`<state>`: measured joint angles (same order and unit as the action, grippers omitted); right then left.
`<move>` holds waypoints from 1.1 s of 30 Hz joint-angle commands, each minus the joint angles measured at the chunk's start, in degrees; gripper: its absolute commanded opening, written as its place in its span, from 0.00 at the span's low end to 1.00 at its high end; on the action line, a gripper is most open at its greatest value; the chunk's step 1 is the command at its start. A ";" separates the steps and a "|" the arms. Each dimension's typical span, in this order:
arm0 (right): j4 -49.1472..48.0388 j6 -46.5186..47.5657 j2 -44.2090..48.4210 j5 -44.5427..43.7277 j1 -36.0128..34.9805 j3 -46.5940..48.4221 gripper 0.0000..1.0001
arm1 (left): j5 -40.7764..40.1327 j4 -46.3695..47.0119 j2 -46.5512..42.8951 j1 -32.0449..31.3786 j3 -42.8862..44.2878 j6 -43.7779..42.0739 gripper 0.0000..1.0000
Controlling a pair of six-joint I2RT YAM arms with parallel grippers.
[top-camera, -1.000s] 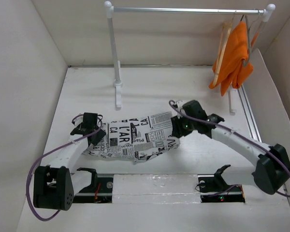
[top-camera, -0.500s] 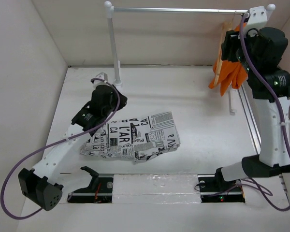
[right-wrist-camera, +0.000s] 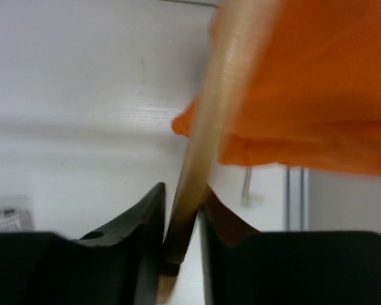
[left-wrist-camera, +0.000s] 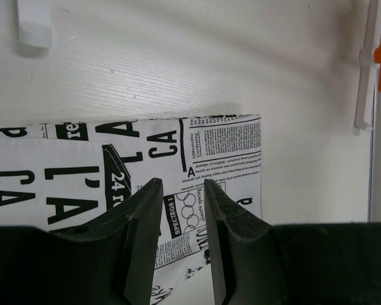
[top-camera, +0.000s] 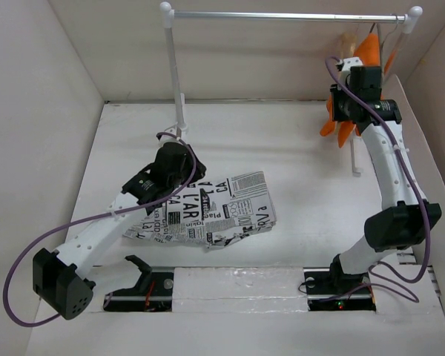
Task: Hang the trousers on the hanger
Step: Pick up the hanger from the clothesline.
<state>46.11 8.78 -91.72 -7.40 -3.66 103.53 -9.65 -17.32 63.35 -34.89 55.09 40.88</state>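
Note:
The trousers (top-camera: 222, 208), white with black newspaper print, lie folded flat on the table; they also show in the left wrist view (left-wrist-camera: 222, 146). My left gripper (top-camera: 184, 165) hovers over their left part, jaws (left-wrist-camera: 181, 187) slightly apart with nothing between them. The tan wooden hanger (top-camera: 347, 44) hangs at the right end of the rail, next to the orange garment (top-camera: 371, 48). My right gripper (top-camera: 350, 95) is raised there. In the right wrist view it (right-wrist-camera: 181, 197) is shut on the hanger's wooden bar (right-wrist-camera: 216, 108).
A white clothes rail (top-camera: 282, 15) stands at the back on a left pole (top-camera: 174, 81) and a right foot (top-camera: 354, 159). The orange garment (right-wrist-camera: 317, 95) hangs right beside the gripped bar. White walls close in on both sides. A metal track (top-camera: 382, 178) runs along the right.
Both arms left the trousers on the table. The right arm rose to the rail, then dropped a little onto the wooden hanger. The left arm lifted and now sits over the trousers' left part.

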 commanded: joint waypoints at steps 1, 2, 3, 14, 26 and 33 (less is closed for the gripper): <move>-7.43 -1.57 4.80 -2.35 0.15 -1.39 0.23 | 1.82 2.03 -0.86 -0.09 2.03 -0.54 0.29; -7.78 -1.66 4.97 -2.97 0.15 -2.01 0.11 | 2.44 2.03 -0.60 -0.09 2.56 -0.63 0.29; -8.05 -1.57 5.24 -3.49 0.15 -2.27 0.02 | 2.70 1.94 0.01 -0.09 3.09 -0.72 0.29; -8.76 3.53 15.17 -15.71 -4.95 -3.06 0.00 | 11.82 -2.62 12.31 -0.79 34.79 -5.90 0.63; -23.33 5.90 27.20 -8.08 -1.53 -21.61 0.00 | 19.93 -5.71 36.03 -9.84 65.84 -3.01 0.70; -20.88 6.26 32.89 -1.92 -3.10 -25.36 0.00 | 20.99 -2.98 41.15 -12.48 72.00 -0.02 0.73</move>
<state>31.68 15.07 -65.49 -13.13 -5.19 80.01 10.24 -22.65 105.86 -47.29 122.52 38.98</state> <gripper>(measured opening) 0.214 0.728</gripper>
